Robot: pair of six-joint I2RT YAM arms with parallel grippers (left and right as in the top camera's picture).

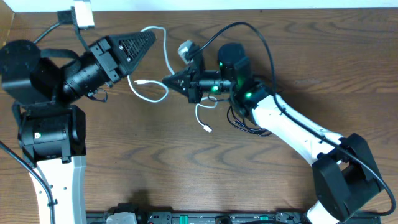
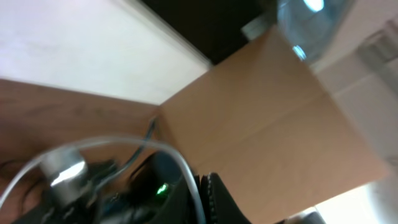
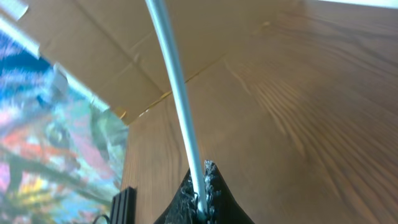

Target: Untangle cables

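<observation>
The white cable (image 1: pixel 166 57) winds across the middle of the wooden table (image 1: pixel 155 162), with a small plug end (image 1: pixel 207 129) lying below my right gripper. My left gripper (image 1: pixel 151 36) is shut on the cable's upper part. The left wrist view shows the cable (image 2: pixel 185 167) running between the fingers (image 2: pixel 204 200). My right gripper (image 1: pixel 166 81) is shut on the same cable lower down. In the right wrist view the cable (image 3: pixel 177 93) rises from the clamped fingers (image 3: pixel 202 193). A thin black cable (image 1: pixel 249 27) arcs over my right wrist, and black loops (image 1: pixel 241 122) lie under that arm.
A grey-white camera sits by my right wrist and shows blurred in the left wrist view (image 2: pixel 62 171). A cardboard box (image 2: pixel 261 106) stands past the table edge, also in the right wrist view (image 3: pixel 93 50). A white object (image 1: pixel 82 14) sits at the far left edge.
</observation>
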